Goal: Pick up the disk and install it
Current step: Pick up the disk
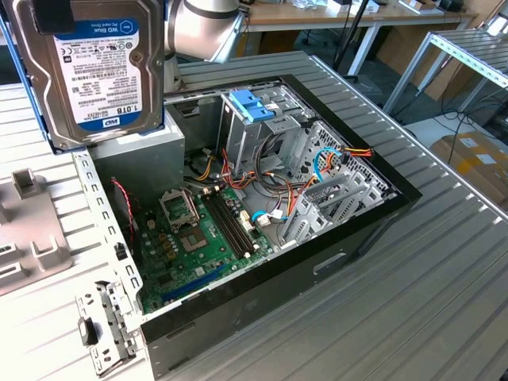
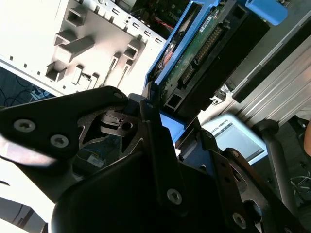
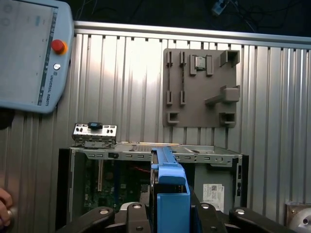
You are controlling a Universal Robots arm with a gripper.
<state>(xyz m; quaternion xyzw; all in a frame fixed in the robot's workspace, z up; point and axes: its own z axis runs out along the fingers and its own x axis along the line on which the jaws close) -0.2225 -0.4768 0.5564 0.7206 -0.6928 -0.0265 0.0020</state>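
The disk point(image 1: 99, 71) hangs high above the table at the exterior view's left, by the far left corner of the open computer case point(image 1: 397, 198). Its white label faces the camera and a bright blue carrier frames its edges. In the second wrist view my gripper point(image 2: 177, 126) is shut on the disk point(image 2: 209, 43), its black fingers point(image 2: 151, 114) clamping the blue carrier, with the green circuit board and connector side showing. In the first wrist view the carrier's blue edge point(image 3: 170, 194) stands between the fingers point(image 3: 138, 213), directly above the case point(image 3: 73, 194).
Inside the case lie the green motherboard point(image 1: 198, 246), cables, and a drive cage with a paler blue bracket point(image 1: 252, 105). A grey fixture plate point(image 3: 199, 87) and a small metal bracket point(image 3: 94, 134) lie beside the case. A teach pendant point(image 3: 29, 53) and a person's hand point(image 3: 4, 208) are nearby.
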